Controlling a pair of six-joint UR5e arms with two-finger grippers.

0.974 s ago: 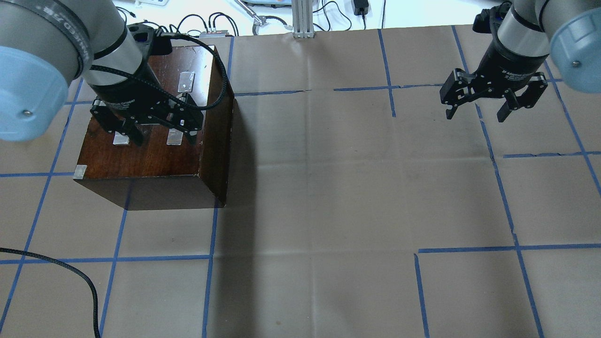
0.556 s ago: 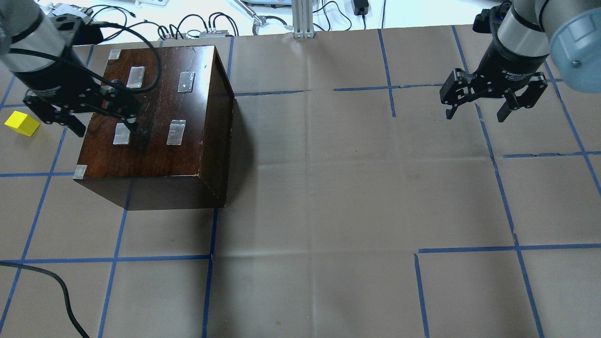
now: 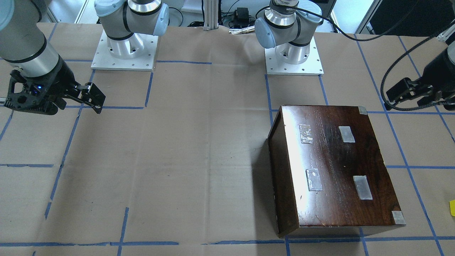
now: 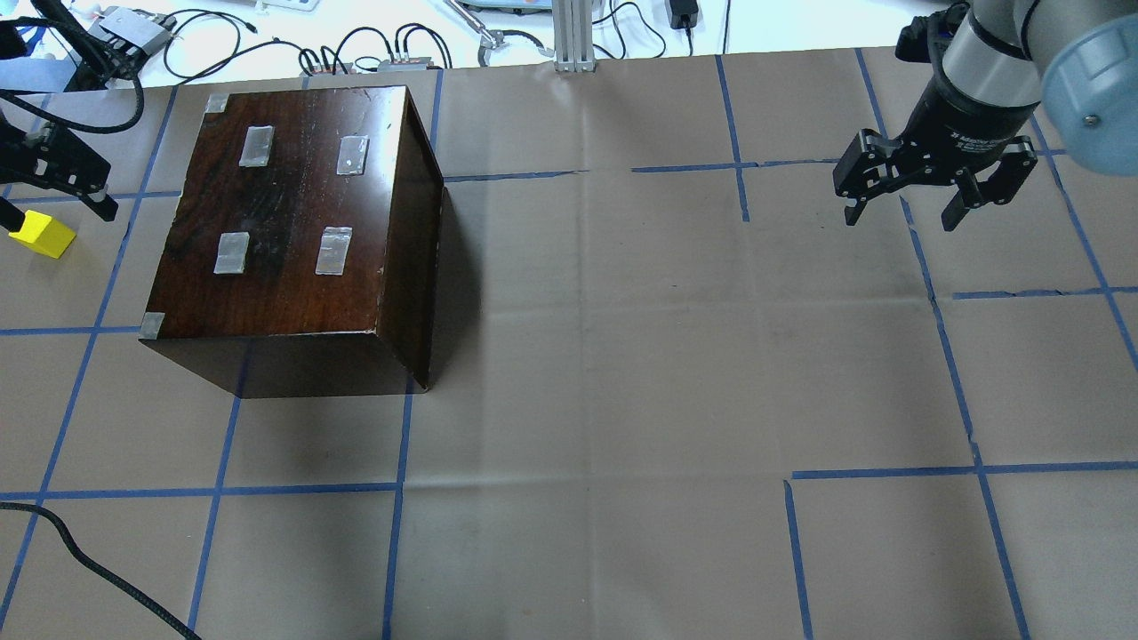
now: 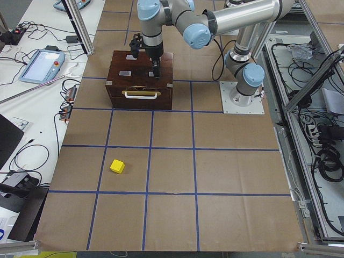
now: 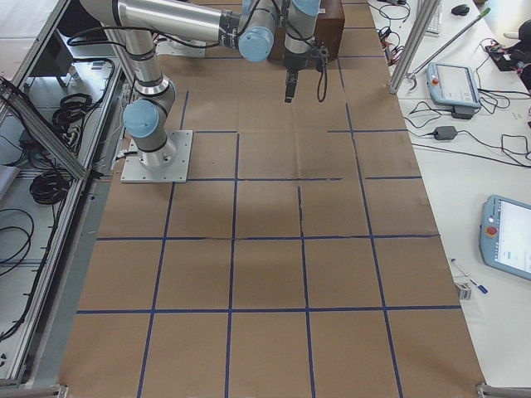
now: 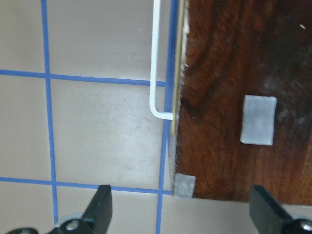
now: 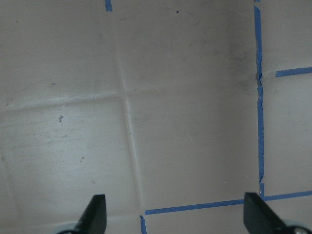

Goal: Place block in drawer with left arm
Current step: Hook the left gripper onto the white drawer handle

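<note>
Left gripper (image 4: 58,203) has swung off the box (image 4: 289,200) to frame-left, jaws spread, still high and away from the block (image 4: 42,235). Pickup pending; drawer (image 5: 141,101) apparently shut. Right gripper (image 4: 901,220) spread, idle, upper right.

The table (image 4: 622,356) was viewed by the overhead camera from above and behind the robot, looking forward and down. The same surface was faced from the opposite side by the front camera, tilted steeply down, with the arm bases (image 3: 124,49) at its top edge. The two end cameras were set high and farther off, taking the table lengthwise from the robot's left and right. The dark wooden box (image 4: 284,258) was shared by the overhead, front, left-end and left wrist views. Each wrist camera was pointed straight down, close to the surface, the left gripper (image 7: 180,204) and right gripper (image 8: 173,209) being framed only as fingertips at the lower edge.
</note>
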